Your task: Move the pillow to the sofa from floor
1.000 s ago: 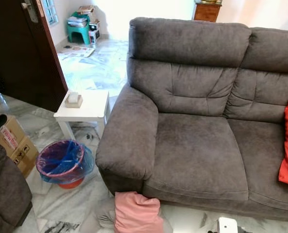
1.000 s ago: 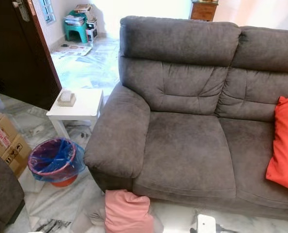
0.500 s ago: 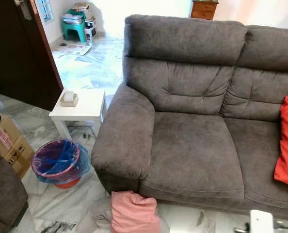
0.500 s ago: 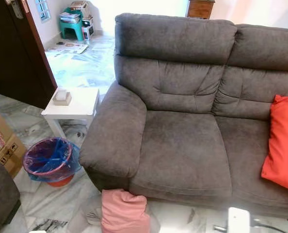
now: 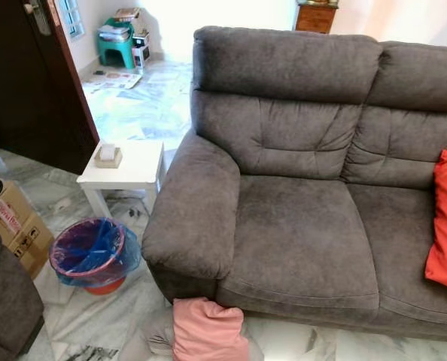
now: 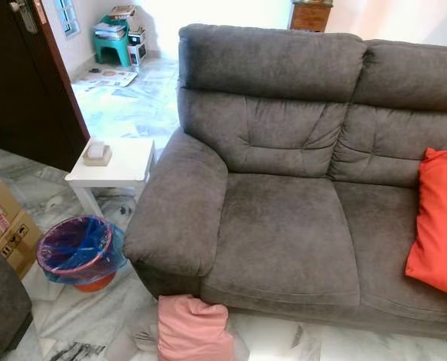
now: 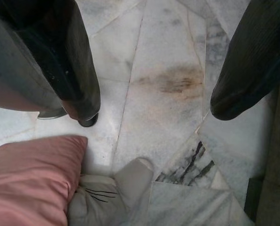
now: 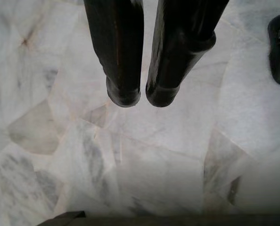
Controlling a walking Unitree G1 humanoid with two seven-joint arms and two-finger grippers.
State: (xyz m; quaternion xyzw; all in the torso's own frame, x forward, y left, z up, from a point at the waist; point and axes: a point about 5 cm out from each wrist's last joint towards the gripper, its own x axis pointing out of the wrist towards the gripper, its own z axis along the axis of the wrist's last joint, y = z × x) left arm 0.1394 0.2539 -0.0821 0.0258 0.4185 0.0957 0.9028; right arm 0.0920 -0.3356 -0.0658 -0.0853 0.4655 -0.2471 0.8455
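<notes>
Pillow (image 5: 207, 331), the pink one, lies on the floor (image 5: 95, 316) right up against the front of the sofa (image 5: 306, 241), on top of a beige stuffed toy (image 7: 111, 197). A moment ago a white bit of the right arm showed low in the head views; now it has dropped away. The camera has also shifted a little. The left pincer (image 7: 149, 99) hangs wide open over the floor just beside the pillow. The right pincer (image 8: 139, 96) is nearly closed and holds nothing. So the pillow is not on the sofa seat, and the left pincer looks nearest for a grab.
</notes>
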